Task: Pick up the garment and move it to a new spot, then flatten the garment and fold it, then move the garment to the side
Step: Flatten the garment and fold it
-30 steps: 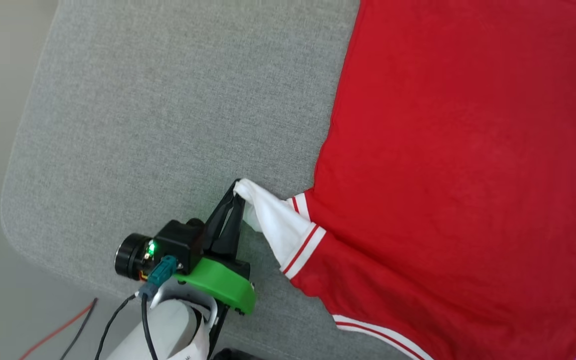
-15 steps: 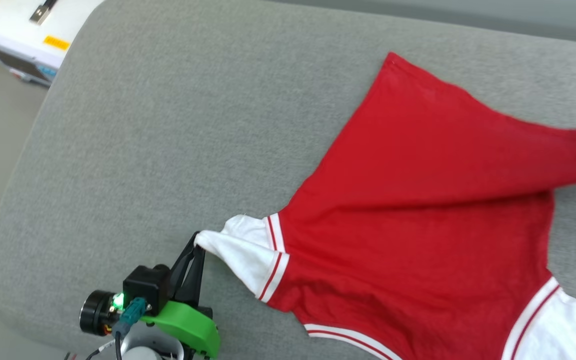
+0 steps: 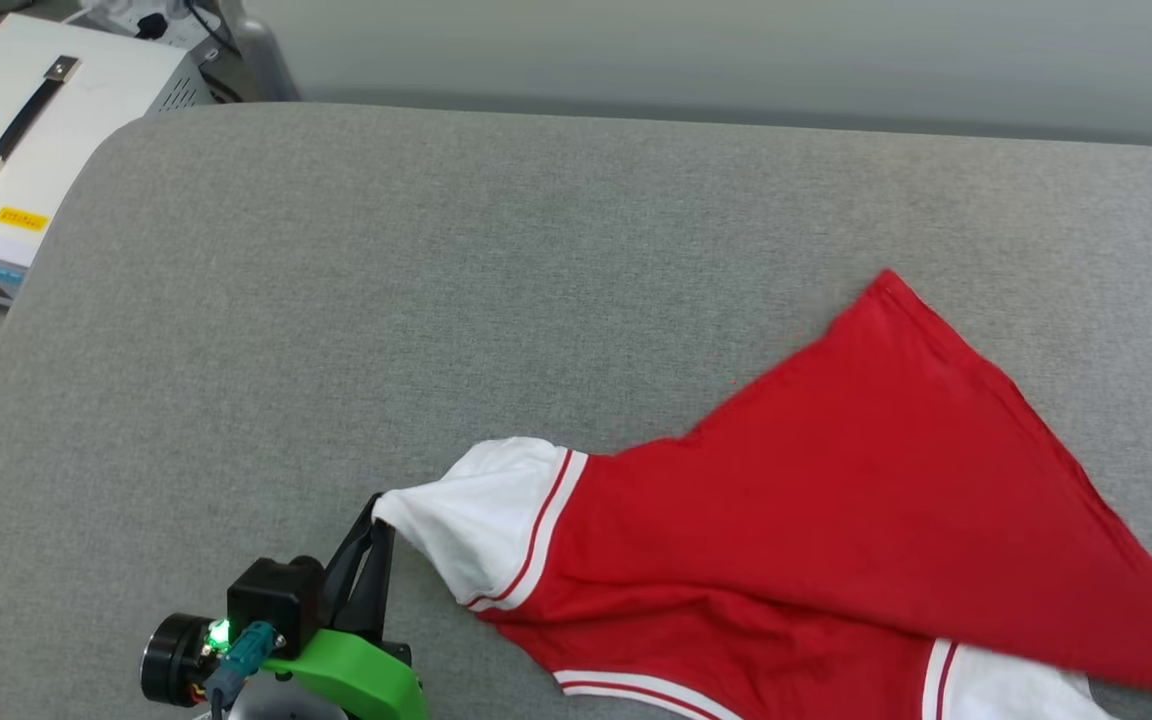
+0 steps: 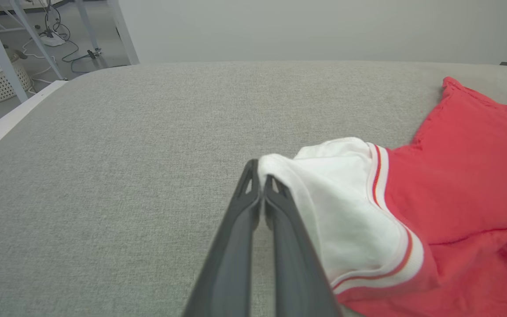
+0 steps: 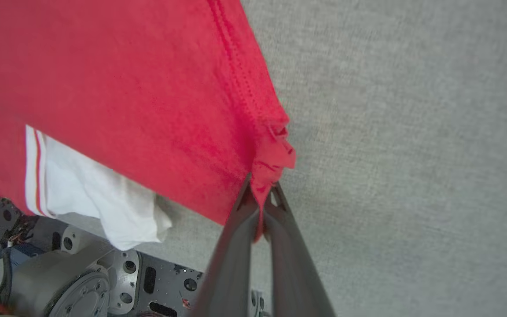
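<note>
1. The left gripper (image 3: 379, 503) is closed on the tip of a white sleeve (image 3: 481, 515) of the garment (image 3: 836, 500).
2. The right gripper (image 5: 260, 190) is closed on a bunched red hem corner, which is held up above the grey table (image 3: 436, 280).
3. The garment is stretched from the left gripper across to the right gripper, its red body spread to the left gripper's right.
4. A second white sleeve (image 5: 104, 198) is seen hanging under the red cloth, near the right gripper.
5. A white case (image 3: 26, 150) is seen far ahead and left of the left gripper, off the table.
</note>
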Tool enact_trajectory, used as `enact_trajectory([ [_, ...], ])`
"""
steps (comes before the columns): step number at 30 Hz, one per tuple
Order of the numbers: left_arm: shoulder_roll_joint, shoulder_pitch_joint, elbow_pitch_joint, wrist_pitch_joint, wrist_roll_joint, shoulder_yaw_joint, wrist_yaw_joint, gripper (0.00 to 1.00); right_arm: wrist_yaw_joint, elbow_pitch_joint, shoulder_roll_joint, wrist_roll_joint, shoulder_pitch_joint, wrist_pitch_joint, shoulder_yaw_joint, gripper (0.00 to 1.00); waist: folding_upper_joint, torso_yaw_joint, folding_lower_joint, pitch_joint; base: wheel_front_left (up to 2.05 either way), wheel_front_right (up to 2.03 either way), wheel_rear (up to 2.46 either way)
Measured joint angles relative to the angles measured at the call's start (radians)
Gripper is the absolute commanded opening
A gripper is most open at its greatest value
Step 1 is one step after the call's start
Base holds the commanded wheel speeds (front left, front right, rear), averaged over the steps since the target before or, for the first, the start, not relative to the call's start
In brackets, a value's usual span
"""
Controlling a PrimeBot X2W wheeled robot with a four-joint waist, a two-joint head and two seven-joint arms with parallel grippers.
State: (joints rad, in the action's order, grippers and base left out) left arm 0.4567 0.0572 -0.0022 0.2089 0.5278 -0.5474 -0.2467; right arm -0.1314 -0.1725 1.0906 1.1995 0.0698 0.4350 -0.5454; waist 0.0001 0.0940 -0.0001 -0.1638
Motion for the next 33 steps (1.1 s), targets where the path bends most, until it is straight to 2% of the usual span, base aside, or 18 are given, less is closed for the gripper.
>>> enact_trajectory([
  [4, 0.001, -0.001, -0.015, -0.007, 0.000, -0.003, -0.005, 0.00, 0.000, -0.035, -0.055, 0.024, -0.133, -0.021, 0.006, 0.00, 0.0000, -0.003, 0.0000, 0.001, 0.00, 0.00, 0.00],
  [8, 0.003, -0.004, -0.022, -0.016, 0.000, -0.005, -0.013, 0.00, 0.000, -0.050, -0.088, 0.024, -0.164, -0.042, 0.035, 0.00, 0.0000, 0.000, 0.0000, -0.004, 0.00, 0.00, 0.00],
  [9, 0.004, -0.006, -0.024, -0.016, 0.000, -0.005, -0.015, 0.00, 0.000, -0.048, -0.093, 0.016, -0.164, -0.050, 0.046, 0.38, 0.0000, -0.001, 0.0000, -0.004, 0.00, 0.00, 0.00],
  [10, 0.006, -0.009, -0.026, -0.016, 0.000, -0.004, -0.019, 0.00, 0.000, -0.043, -0.098, 0.009, -0.163, -0.063, 0.064, 0.67, 0.0000, -0.003, 0.0000, -0.004, 0.00, 0.00, 0.00],
  [11, 0.008, -0.011, -0.029, -0.016, 0.000, -0.004, -0.022, 0.00, 0.000, -0.033, -0.100, 0.001, -0.160, -0.071, 0.083, 1.00, 0.0000, -0.006, 0.0000, -0.003, 0.00, 0.00, 0.00],
  [19, 0.011, -0.013, -0.056, -0.034, -0.008, -0.016, -0.031, 0.00, 0.000, 0.077, -0.055, -0.045, -0.069, -0.081, 0.277, 1.00, 0.0000, -0.001, 0.0000, -0.014, 0.00, 0.00, 0.00],
  [23, 0.007, 0.000, -0.066, -0.035, -0.014, -0.029, -0.031, 0.00, 0.000, 0.137, -0.039, -0.091, 0.015, -0.050, 0.345, 1.00, 0.0000, 0.014, 0.0000, -0.033, 0.00, 0.00, 0.00],
  [27, -0.007, 0.034, -0.067, -0.035, -0.032, -0.038, -0.029, 0.00, 0.000, 0.185, -0.052, -0.170, 0.146, 0.053, 0.336, 1.00, 0.0000, 0.034, 0.0000, -0.059, 0.00, 0.00, 0.00],
  [33, -0.027, 0.090, -0.055, -0.032, -0.046, -0.055, -0.012, 0.00, 0.000, 0.165, -0.150, -0.269, 0.382, 0.265, 0.219, 1.00, 0.0000, 0.067, 0.0000, -0.105, 0.00, 0.00, 0.00],
])
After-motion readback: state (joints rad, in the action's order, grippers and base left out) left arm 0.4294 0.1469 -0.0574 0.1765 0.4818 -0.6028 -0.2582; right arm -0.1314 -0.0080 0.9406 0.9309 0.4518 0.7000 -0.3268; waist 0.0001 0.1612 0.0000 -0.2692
